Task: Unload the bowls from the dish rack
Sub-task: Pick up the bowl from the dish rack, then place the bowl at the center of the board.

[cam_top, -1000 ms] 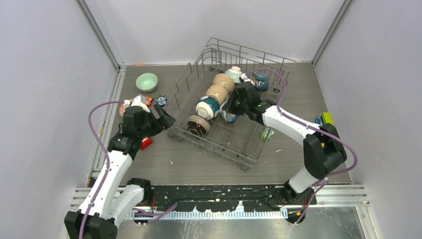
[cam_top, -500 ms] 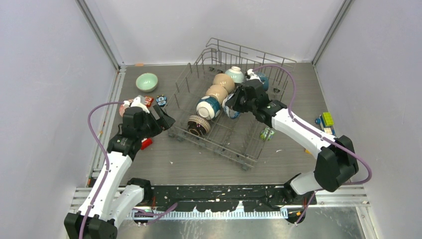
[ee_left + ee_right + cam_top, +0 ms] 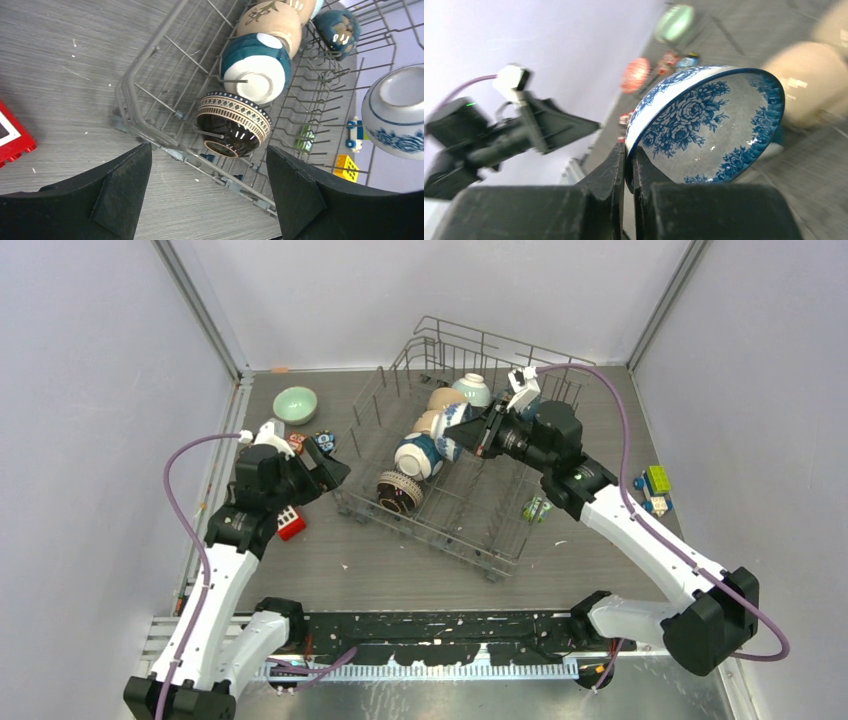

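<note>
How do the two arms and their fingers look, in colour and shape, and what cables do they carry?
Both the left arm and the right arm have white links and black joints. A purple cable loops along each. The left fingers and right fingers are matte black and taper toward the tip. A small green light glows on the right arm.
</note>
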